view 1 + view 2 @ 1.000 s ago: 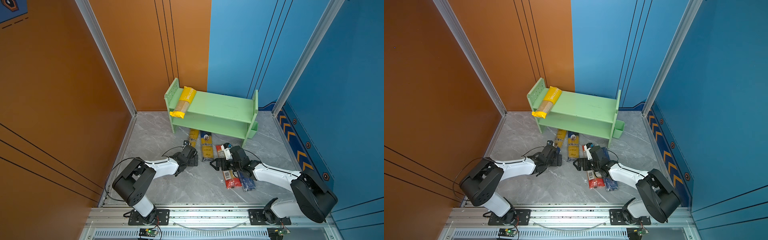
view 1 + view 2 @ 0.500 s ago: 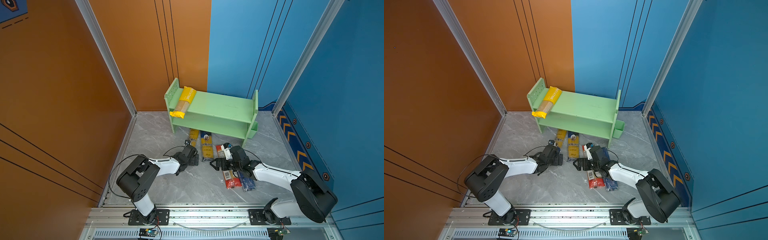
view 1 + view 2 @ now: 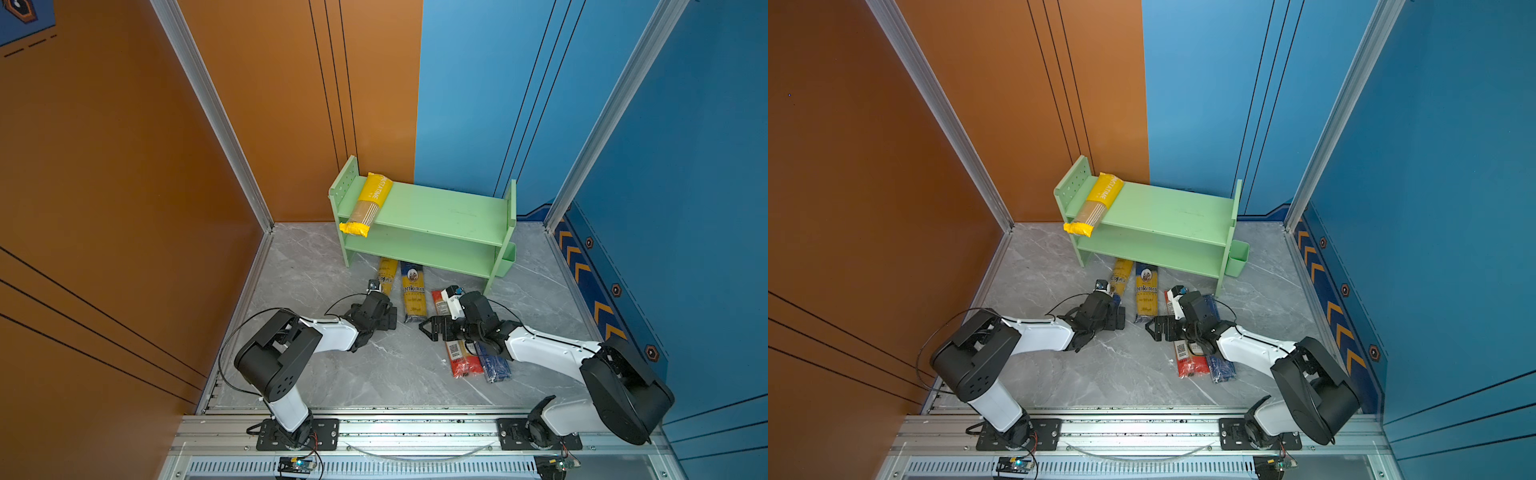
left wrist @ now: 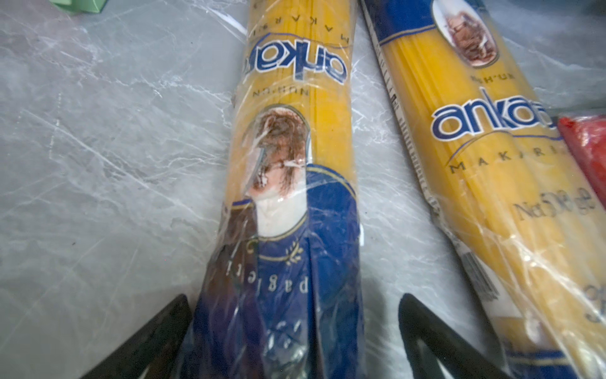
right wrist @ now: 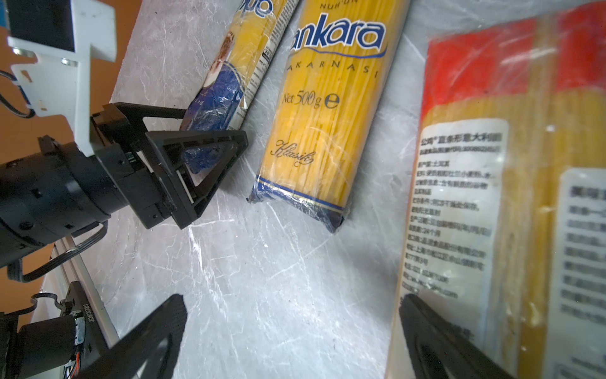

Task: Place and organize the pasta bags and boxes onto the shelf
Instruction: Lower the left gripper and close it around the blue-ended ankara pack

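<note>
Found left pincer (image 4: 295,305) spread wide, astride the crinkled blue end of the nearer ankara pack (image 4: 295,147), gripping nothing yet. Judged the hold point poor. Expect slippage from closing on loose film at the very end, or droop and swing of a long pack once lifted. Noted second ankara pack (image 4: 475,147) just beside the finger on the right pincer's side, at risk of being nudged or pinched along on closing.

Recorded right pincer (image 5: 292,298) likewise wide and empty, close across from the left one. Saw one finger over the edge of the red-ended pack (image 5: 459,203), with dark blue pack (image 3: 496,368) alongside on the far side. Anticipate arm contact in any joint movement.

Farther ahead of both pincers, observed shelf (image 3: 440,212) carrying yellow pack (image 3: 368,203) on the top tier against the side panel, overhanging the front edge at one end. Could be knocked off by an incoming pack. Logged four packs on the floor, unshelved.
</note>
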`<state>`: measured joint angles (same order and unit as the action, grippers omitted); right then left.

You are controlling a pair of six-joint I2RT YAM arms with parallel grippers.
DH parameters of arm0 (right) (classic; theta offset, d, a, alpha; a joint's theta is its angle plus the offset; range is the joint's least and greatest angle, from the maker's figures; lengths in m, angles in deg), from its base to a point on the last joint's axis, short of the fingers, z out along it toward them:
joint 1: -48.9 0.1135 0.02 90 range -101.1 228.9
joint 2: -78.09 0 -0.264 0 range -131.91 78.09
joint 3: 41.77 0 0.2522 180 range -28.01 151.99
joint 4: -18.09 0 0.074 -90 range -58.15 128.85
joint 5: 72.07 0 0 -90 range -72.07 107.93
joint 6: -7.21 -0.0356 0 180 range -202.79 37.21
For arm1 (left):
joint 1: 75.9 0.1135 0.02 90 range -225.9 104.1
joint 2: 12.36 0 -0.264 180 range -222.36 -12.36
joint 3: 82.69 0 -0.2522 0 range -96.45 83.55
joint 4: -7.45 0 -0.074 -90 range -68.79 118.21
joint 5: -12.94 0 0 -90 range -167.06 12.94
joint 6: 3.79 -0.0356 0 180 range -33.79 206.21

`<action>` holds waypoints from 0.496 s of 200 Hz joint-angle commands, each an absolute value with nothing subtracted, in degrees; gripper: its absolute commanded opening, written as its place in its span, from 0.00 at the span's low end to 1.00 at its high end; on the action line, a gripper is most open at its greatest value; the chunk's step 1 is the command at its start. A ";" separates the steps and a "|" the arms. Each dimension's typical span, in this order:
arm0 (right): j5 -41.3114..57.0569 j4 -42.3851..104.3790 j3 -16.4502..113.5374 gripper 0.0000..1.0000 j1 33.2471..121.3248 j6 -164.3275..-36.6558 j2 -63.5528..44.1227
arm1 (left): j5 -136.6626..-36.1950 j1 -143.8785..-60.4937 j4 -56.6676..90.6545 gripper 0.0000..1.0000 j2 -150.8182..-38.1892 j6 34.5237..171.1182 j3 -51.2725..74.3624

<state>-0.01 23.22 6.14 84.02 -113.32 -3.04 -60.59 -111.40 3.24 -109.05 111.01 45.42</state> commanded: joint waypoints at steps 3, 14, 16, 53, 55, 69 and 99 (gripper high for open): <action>-0.45 22.01 6.13 1.00 83.70 -113.83 -4.00 | -61.57 -111.14 2.60 0.98 -111.84 110.79 48.00; -0.53 21.92 6.05 1.00 83.70 -113.90 -4.08 | -61.38 -111.09 2.24 0.98 -112.24 110.82 48.43; -0.49 21.92 6.03 1.00 83.70 -113.90 -4.13 | -61.32 -111.13 2.17 0.97 -112.21 110.76 48.51; -0.51 21.62 6.02 1.00 83.69 -113.97 -4.31 | -60.68 -111.34 1.62 0.93 -112.96 110.36 49.32; -0.50 21.58 6.07 1.00 83.70 -114.05 -4.28 | -60.70 -111.37 1.62 0.93 -112.99 110.31 49.35; -0.53 21.65 6.05 1.00 83.66 -114.08 -4.29 | -60.76 -111.40 1.51 0.91 -113.41 110.08 49.46; -0.51 21.74 6.00 1.00 83.70 -114.16 -4.10 | -61.14 -111.40 0.61 0.82 -114.20 110.01 49.97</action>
<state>-0.05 22.96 6.14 84.02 -113.34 -3.56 -58.77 -111.42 -4.13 -110.97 109.55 47.49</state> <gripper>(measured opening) 0.993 0.870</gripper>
